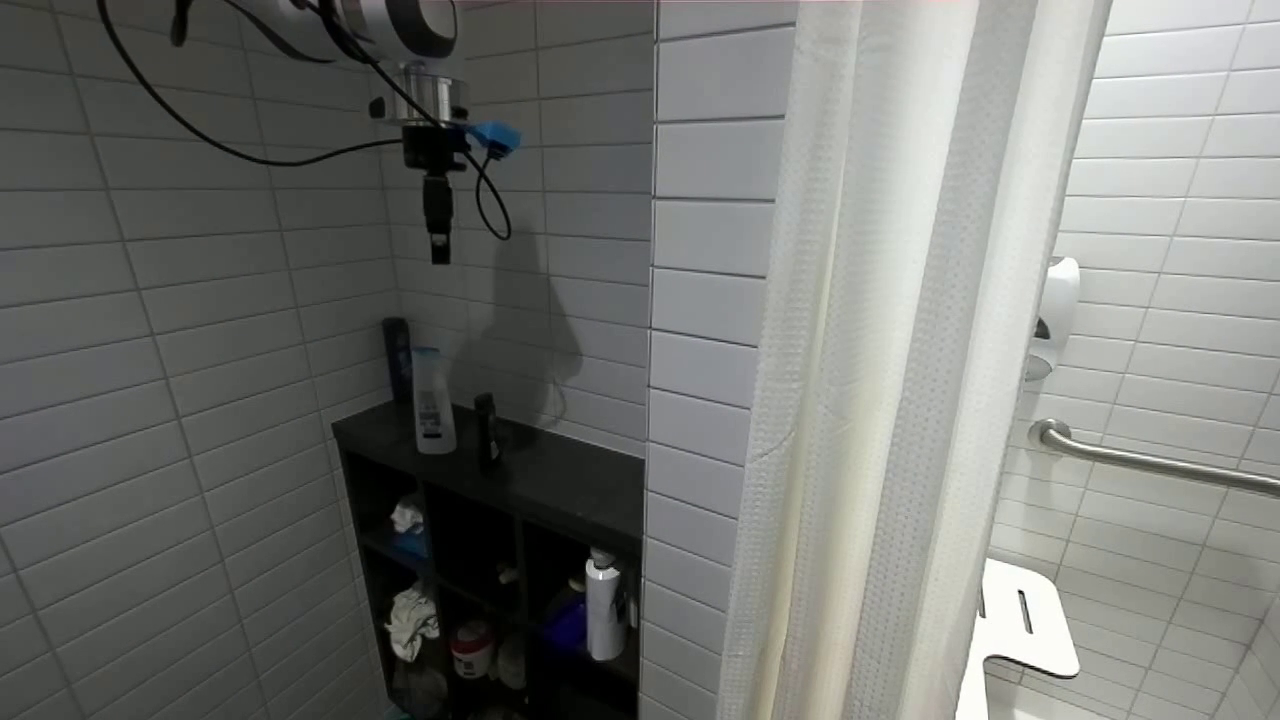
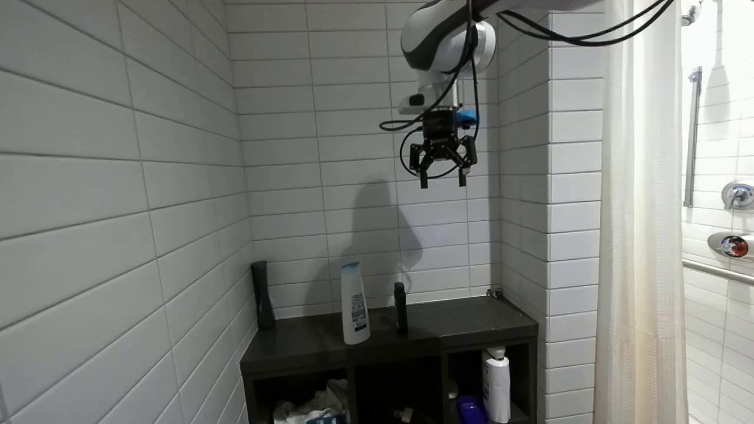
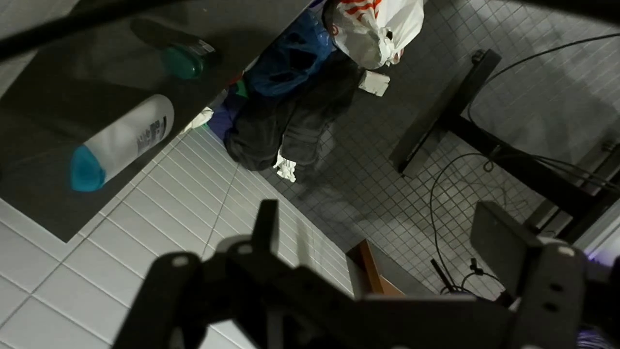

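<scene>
Gripper [image 3: 378, 218] is closest in the wrist view, fingers [image 3: 503, 242] spread wide, nothing held. White bottle [image 2: 355, 309] stands upright on the black shelf [image 2: 465, 315] below, near a smaller bottle [image 2: 401, 309], probably just there for easy reach.

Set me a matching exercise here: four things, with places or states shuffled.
1. black two-fingered gripper
2. tall black plastic bottle
3. blue-capped white tapered bottle
4. white cylindrical bottle

A. in a compartment of the dark shelf unit
B. open, in mid-air
C. standing beside a small dark bottle
D. nearest the white tiled corner

Pairs: 1-B; 2-D; 3-C; 4-A
</scene>
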`<move>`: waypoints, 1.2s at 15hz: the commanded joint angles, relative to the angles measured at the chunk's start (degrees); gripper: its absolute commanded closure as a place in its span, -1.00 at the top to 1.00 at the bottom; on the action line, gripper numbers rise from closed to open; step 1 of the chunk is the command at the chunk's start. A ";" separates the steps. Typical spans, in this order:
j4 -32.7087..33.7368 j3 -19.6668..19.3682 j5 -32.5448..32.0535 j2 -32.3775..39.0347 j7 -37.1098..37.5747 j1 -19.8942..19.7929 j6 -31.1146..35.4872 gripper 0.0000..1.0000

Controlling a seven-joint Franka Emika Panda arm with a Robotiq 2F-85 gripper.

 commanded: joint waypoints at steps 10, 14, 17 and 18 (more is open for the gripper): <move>7.91 0.04 -4.06 3.44 -3.29 -0.48 -4.80 1.00; 6.00 -0.22 -3.05 2.66 -4.00 -0.22 -3.69 1.00; 6.02 -0.23 -3.06 2.71 -4.00 -0.29 -3.70 1.00; 6.02 -0.23 -3.06 2.72 -4.00 -0.29 -3.70 1.00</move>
